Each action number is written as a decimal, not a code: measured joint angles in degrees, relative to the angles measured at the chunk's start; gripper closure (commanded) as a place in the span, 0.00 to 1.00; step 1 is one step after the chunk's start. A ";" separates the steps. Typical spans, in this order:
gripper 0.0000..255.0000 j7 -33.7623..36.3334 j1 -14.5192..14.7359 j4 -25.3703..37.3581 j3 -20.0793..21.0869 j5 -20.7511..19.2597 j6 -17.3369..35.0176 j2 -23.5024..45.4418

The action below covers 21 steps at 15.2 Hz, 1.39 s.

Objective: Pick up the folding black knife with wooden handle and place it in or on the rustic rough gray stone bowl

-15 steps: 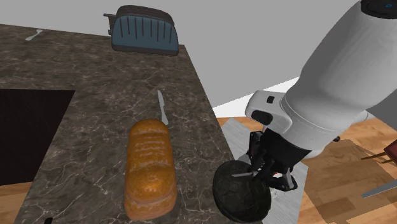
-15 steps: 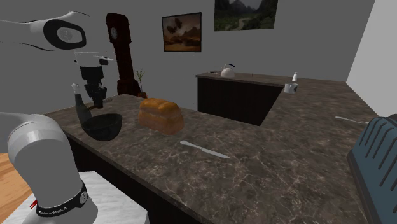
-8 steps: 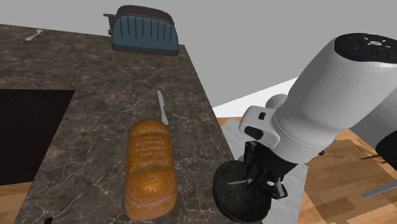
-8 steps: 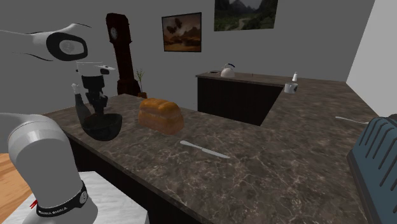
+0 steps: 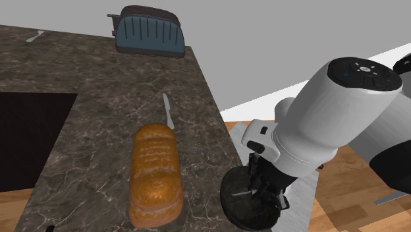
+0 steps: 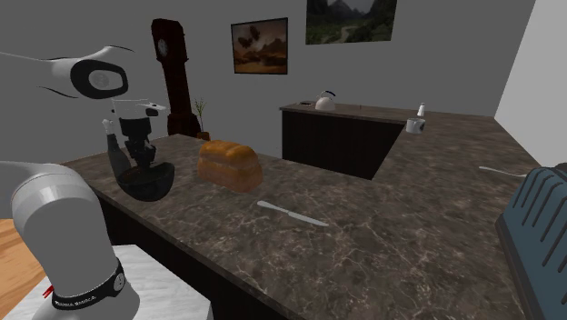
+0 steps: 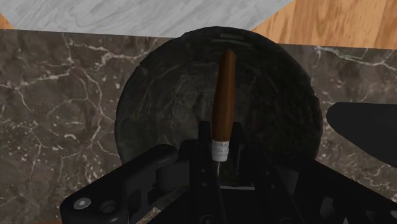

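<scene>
Hanging over the hollow of the dark stone bowl (image 7: 153,108), the knife (image 7: 224,89) shows its brown wooden handle pointing away from the jaws toward the bowl's far rim. The jaws are closed tight on the blade end of its handle, around a white band (image 7: 221,150). That band carries tiny marks (too small to read). Whether the handle touches the stone cannot be told.

The bowl sits at the very edge of the dark marbled desk (image 5: 99,86), close to a corner. Its far rim meets the desk's border, with the pale grey stand (image 7: 127,16) and the wooden floor (image 7: 331,22) just beyond.

Across the desk from that edge, a bread loaf (image 5: 155,173) lies near the bowl but apart from it. A table knife (image 5: 168,111) lies past the loaf, and a blue-grey toaster (image 5: 150,31) stands at the far end. A black rectangular opening (image 5: 26,142) cuts into the desk at the shoulder view's left, leaving bare marble between it and the loaf.

A black collar (image 6: 91,289) on the arm's base bears white lettering (illegible).
</scene>
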 measured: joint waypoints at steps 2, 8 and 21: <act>1.00 0.01 0.00 -0.02 0.03 0.03 0.05 0.02; 0.00 0.01 0.00 -0.02 0.04 0.03 0.05 0.03; 0.00 0.39 -1.49 6.80 -3.34 -3.36 -6.48 0.22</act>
